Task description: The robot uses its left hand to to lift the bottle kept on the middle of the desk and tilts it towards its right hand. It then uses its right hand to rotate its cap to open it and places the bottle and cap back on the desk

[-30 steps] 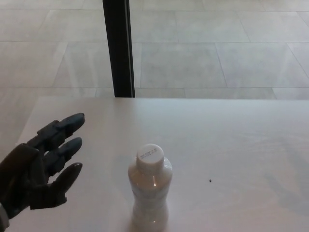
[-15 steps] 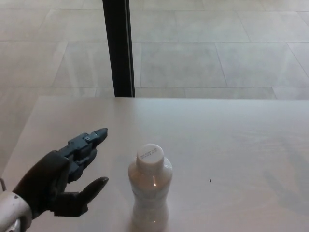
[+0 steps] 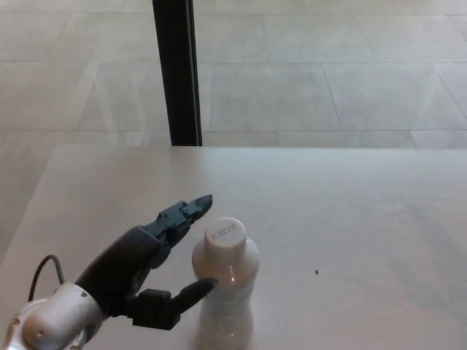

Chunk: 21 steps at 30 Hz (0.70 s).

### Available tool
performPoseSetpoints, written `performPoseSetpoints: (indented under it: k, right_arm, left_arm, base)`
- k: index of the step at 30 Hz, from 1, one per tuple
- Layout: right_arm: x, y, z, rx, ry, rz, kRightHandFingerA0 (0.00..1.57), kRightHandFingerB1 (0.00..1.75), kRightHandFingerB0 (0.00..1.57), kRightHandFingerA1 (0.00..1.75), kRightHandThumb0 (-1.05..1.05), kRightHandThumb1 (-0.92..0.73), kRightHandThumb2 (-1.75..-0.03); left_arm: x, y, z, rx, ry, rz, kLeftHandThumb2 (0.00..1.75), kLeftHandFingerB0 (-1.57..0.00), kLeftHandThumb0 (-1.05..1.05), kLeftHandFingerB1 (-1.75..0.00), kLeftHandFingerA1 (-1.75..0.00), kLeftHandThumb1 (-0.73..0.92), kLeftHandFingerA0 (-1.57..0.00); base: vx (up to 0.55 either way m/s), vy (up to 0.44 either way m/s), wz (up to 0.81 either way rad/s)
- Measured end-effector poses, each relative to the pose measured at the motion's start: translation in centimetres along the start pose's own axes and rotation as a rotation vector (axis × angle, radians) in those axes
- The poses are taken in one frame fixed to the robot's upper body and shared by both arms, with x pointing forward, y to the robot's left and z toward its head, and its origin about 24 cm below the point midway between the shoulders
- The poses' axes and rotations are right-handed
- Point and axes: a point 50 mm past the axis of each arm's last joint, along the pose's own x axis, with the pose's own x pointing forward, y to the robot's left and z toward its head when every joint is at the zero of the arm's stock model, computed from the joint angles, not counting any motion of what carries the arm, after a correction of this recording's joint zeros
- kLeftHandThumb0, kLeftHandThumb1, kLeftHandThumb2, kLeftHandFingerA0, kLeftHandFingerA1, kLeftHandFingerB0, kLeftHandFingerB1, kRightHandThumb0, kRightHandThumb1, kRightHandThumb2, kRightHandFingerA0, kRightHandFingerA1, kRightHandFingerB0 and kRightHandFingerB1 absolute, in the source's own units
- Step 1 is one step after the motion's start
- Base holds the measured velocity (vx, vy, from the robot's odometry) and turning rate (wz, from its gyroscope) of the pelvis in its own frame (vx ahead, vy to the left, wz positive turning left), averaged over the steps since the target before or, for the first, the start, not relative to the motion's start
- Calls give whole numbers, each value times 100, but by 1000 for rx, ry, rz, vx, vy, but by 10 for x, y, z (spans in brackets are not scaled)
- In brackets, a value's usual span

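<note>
Left hand: the left hand (image 3: 149,273) comes in from the lower left, spread wide and holding nothing; its fingers (image 3: 186,211) reach past the far side of the bottle, and the thumb (image 3: 191,290) lies at the near side, its tip at the bottle wall.
Bottle: the bottle (image 3: 225,281) stands upright on the desk (image 3: 350,219), near the front edge.
Cap: the white cap (image 3: 225,235) sits on the bottle.
Right hand: not in the picture.
Other: a small dark speck (image 3: 317,273) lies on the desk right of the bottle.
</note>
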Motion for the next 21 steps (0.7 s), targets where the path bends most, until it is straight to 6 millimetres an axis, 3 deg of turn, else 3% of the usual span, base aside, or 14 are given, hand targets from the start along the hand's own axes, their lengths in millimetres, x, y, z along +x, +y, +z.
performPoseSetpoints:
  k: [2,3,4,5,6,7,8,9,10,11,20,21]
  right_arm:
    - [0,0,0,1,-1,-1,0,50,0,50,-38,-44,-102]
    - [0,0,0,1,-2,-2,0,50,0,50,-38,-44,-102]
    - [0,-1,0,2,-2,-3,0,50,0,50,-38,-44,-102]
    - [0,-1,0,3,-2,-5,0,50,0,50,-38,-43,-102]
    - [0,-1,0,4,-1,-7,0,50,0,50,-38,-43,-102]
    - [0,-2,0,5,0,-9,0,50,0,50,-38,-43,-102]
    - [0,-3,1,6,0,-12,0,50,0,50,-38,-42,-101]
    - [-1,-3,1,8,-1,-16,0,50,0,50,-38,-42,-101]
    - [-1,-4,1,9,-2,-18,0,50,0,50,-38,-42,-101]
    - [-1,-5,1,10,-3,-21,0,50,0,50,-38,-43,-102]
    - [-3,-5,1,36,4,-22,0,50,0,50,-38,-40,-99]
    - [-3,-5,1,38,4,-21,0,50,0,50,-38,-39,-99]
  left_arm:
    - [-1,1,-2,17,13,6,107,0,-102,-10,-25,55,0]
    - [-3,2,-4,25,25,10,86,0,-98,0,0,59,0]
    - [-4,2,-6,29,35,13,62,0,-100,0,0,71,0]
    - [-5,3,-8,31,44,18,62,0,-100,0,0,71,0]
    - [-6,4,-11,30,54,25,86,0,-99,0,0,58,0]
    - [-7,5,-12,30,61,30,86,0,-99,0,0,58,0]
    - [-9,6,-15,30,71,36,109,0,-105,-8,-24,58,0]
    - [-10,7,-16,32,78,42,86,0,-99,0,0,58,0]
    - [-11,8,-18,32,85,48,86,0,-99,0,0,58,0]
    - [-13,10,-21,32,95,55,62,0,-102,0,0,72,0]
    - [-14,6,-27,23,118,33,62,0,-105,0,0,68,0]
    - [-13,3,-27,20,115,21,86,0,-105,0,0,53,0]
  base:
    - [0,0,0]
    - [0,0,0]
    - [0,0,0]
    - [0,0,0]
    - [0,0,0]
    - [0,0,0]
    - [0,0,0]
    - [0,0,0]
    - [0,0,0]
    - [0,0,0]
    - [0,0,0]
    - [0,0,0]
